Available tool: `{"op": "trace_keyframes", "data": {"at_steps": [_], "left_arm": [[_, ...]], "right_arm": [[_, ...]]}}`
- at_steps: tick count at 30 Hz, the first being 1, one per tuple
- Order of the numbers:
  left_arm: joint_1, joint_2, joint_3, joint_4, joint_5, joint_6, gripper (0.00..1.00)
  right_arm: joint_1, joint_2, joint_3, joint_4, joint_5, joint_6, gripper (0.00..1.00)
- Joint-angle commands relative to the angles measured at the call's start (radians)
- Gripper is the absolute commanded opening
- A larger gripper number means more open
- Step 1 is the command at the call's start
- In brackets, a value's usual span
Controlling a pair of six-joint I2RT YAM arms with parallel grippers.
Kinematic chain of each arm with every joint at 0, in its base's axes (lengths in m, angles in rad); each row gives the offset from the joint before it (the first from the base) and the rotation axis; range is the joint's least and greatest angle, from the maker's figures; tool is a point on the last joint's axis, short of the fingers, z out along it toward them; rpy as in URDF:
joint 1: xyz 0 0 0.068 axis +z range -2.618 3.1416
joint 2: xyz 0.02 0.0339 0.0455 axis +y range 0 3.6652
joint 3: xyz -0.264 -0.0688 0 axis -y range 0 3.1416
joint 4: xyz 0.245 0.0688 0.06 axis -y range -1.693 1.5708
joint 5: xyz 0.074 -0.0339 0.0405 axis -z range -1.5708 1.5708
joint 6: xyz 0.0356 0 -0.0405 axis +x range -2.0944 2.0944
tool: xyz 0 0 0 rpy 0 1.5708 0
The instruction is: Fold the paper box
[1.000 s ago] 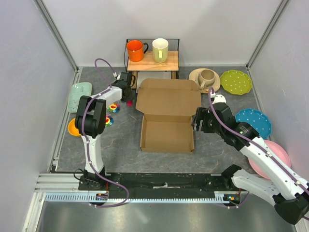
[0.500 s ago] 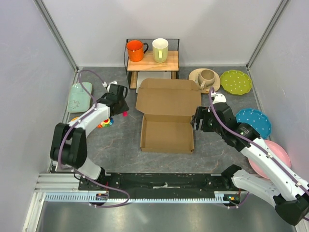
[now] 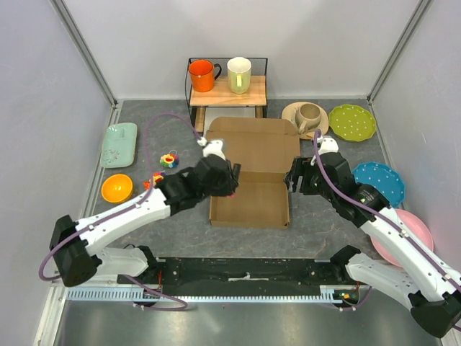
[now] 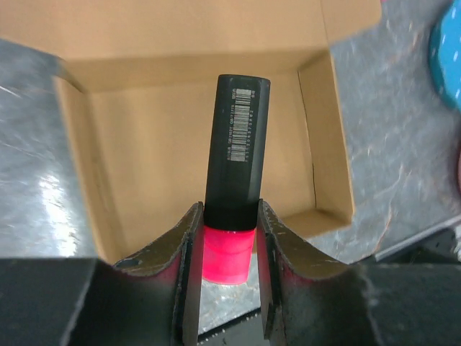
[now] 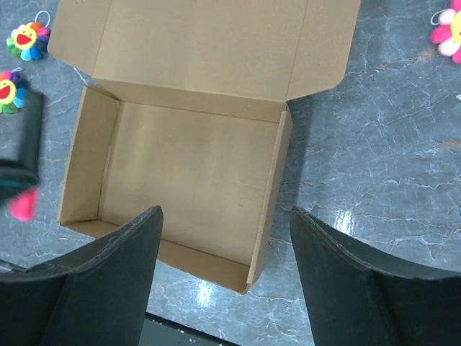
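Open paper box (image 3: 248, 203) on the bench (image 3: 317, 220), with the left tool (image 3: 230, 180) above it and the right tool (image 3: 294, 177) at its side.

The brown cardboard box lies in the middle of the grey bench. Its shallow tray stands with walls upright, and its lid is folded back flat toward the wooden shelf (image 3: 227, 91) behind it. The left tool hangs over the tray's left rear corner, clenched on a black marker (image 4: 236, 144) at its pink end. In the left wrist view the marker's black barrel with a barcode label points out over the tray floor. The pictures do not show whether the marker touches the cardboard. The right tool sits just beside the tray's right wall with its fingers (image 5: 108, 281) spread wide and nothing between them, and the right wrist view looks down into the bare tray.
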Motion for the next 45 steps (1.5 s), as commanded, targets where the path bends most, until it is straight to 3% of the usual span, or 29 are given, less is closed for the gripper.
{"op": "trace_keyframes", "data": {"at_steps": [1,9,16,20,24,27,35,45], "left_arm": [[-0.125,0.105,-0.007,-0.021,-0.061,-0.089,0.12],[-0.145,0.291,0.039,0.008,-0.096,-0.047,0.22],[-0.133,0.322,0.087,-0.018,-0.127,-0.033,0.64],[-0.116,0.25,0.07,-0.042,-0.139,-0.04,0.78],[-0.077,0.13,0.033,-0.075,-0.156,-0.055,0.8],[-0.007,0.016,-0.022,-0.073,-0.132,-0.063,0.8],[0.37,-0.215,-0.19,-0.047,0.111,0.011,0.78],[0.42,-0.296,-0.255,-0.065,0.169,0.043,0.76]], "right_arm": [[0.003,-0.038,-0.017,0.037,-0.005,-0.013,0.79],[0.003,-0.069,-0.036,0.016,-0.005,-0.007,0.79],[0.003,-0.049,0.003,-0.006,0.031,-0.011,0.8],[0.0,0.02,0.041,-0.022,0.184,-0.005,0.83],[-0.058,0.169,0.121,-0.003,0.247,0.012,0.84],[-0.13,0.241,0.135,0.083,0.183,0.07,0.84],[-0.231,0.44,0.159,0.326,0.107,0.118,0.86],[-0.285,0.774,0.318,0.369,0.143,0.078,0.84]]}}
